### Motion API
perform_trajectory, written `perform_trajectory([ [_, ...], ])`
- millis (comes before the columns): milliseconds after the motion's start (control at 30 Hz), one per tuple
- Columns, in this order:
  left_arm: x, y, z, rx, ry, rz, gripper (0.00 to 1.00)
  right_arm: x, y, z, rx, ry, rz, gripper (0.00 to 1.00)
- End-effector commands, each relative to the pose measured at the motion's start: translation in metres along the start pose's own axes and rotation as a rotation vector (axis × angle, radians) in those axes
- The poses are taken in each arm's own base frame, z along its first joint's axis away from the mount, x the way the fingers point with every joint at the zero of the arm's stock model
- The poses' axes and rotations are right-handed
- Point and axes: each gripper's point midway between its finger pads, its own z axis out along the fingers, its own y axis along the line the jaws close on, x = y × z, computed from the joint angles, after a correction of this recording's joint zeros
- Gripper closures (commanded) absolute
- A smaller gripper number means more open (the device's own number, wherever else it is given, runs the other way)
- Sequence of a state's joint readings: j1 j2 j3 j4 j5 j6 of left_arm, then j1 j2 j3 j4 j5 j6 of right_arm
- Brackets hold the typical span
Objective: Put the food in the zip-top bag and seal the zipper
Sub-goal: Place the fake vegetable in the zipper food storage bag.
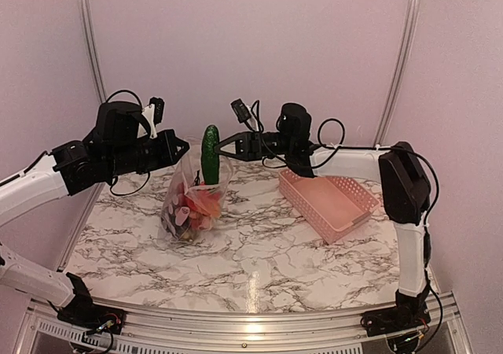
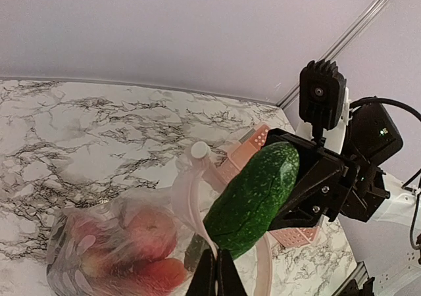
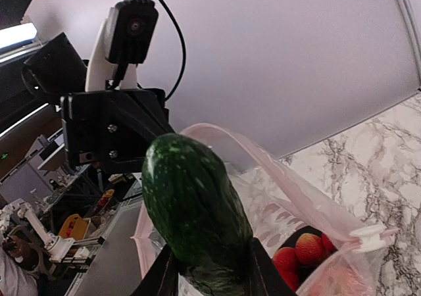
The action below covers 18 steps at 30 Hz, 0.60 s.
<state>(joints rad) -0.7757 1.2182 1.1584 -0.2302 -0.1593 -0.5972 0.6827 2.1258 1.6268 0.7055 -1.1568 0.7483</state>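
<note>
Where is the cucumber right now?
In the top view the cucumber stands upright just left of centre, gripped by the right end effector, its lower end inside the mouth of the zip-top bag, with the pink basket to its right.

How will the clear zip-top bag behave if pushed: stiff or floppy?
Probably floppy: the zip-top bag is thin and crinkled, hanging from the left tool. The food at its bottom likely anchors it, so a push would dent it rather than slide it.
</note>
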Motion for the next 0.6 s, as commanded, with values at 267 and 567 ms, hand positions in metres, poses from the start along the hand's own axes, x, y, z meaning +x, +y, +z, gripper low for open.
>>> perform_trajectory([
  [267, -0.008, 0.013, -0.013, -0.038, -0.050, 0.016, 1.00, -0.025, 0.023, -0.008, 0.387, 0.222, -0.398, 0.36],
  [567, -0.014, -0.029, -0.024, 0.159, -0.006, 0.249, 1.00, -0.042, 0.011, -0.088, 0.401, 0.226, -0.413, 0.35],
])
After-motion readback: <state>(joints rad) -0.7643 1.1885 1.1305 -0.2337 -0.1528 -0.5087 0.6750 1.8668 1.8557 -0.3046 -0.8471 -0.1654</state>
